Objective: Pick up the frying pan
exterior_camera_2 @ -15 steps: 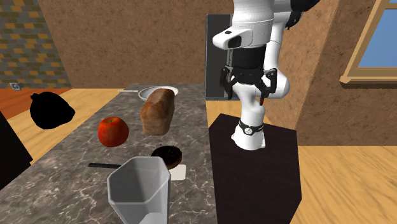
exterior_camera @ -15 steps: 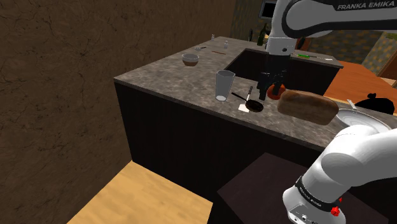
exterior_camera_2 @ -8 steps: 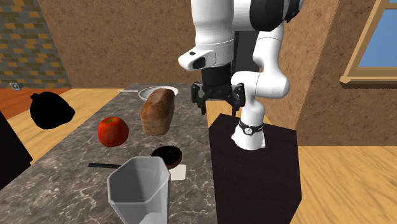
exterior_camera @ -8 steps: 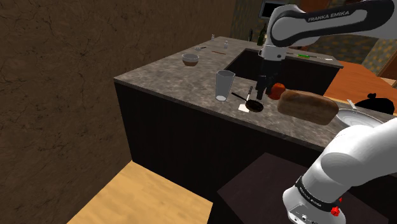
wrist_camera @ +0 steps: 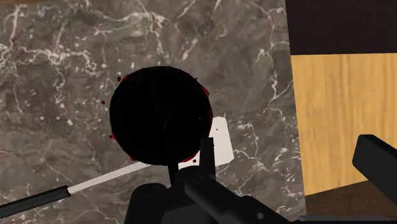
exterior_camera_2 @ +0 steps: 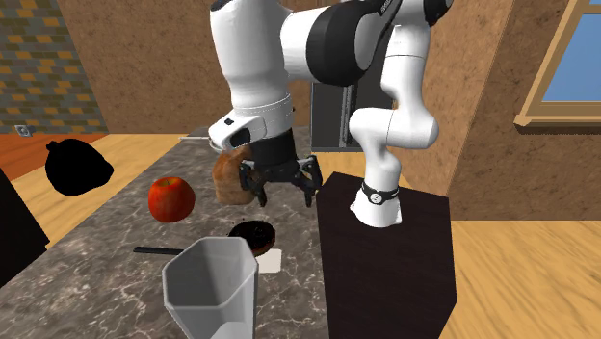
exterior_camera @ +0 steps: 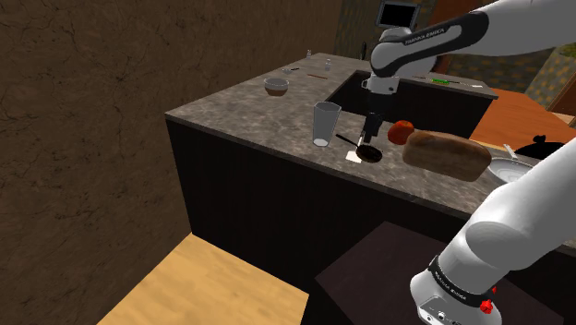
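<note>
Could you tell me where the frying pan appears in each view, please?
Shoulder view: frying pan near centre, right of the glass.
Second exterior view: pan low centre, just beyond the glass.
Wrist view: pan, the dark disc on the counter.
Shared landmark: the white sheet under its edge.

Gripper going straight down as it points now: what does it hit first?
Likely the frying pan near its rim, not the counter: one finger of the open gripper is over the pan. Depth unclear.
</note>
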### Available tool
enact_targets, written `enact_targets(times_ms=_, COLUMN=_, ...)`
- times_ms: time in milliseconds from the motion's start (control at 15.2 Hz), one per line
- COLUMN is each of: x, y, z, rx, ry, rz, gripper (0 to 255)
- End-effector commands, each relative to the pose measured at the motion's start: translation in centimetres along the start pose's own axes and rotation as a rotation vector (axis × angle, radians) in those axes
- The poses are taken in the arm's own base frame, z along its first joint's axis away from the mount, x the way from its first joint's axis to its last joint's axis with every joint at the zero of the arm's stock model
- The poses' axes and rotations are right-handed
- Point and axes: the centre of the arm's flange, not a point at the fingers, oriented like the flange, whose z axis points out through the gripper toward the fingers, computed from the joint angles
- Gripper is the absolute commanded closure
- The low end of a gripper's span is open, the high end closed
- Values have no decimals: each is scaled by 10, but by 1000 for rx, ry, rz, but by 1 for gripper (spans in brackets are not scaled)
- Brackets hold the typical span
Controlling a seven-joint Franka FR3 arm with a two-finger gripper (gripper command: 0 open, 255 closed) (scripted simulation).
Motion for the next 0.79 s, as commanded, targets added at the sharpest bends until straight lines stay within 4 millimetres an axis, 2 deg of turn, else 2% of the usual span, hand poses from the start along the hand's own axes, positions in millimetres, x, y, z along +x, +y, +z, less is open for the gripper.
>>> enact_targets(times_ms=0, x=16, y=20, z=11, rx=6, ry=2, rz=-47, gripper=0)
enact_targets(times_ms=396, x=67, y=77, z=38, rx=29, ry=8, rz=-178, gripper=0)
enact_targets(times_ms=726, x=71, y=82, z=60, rx=29, ry=8, rz=-183, gripper=0)
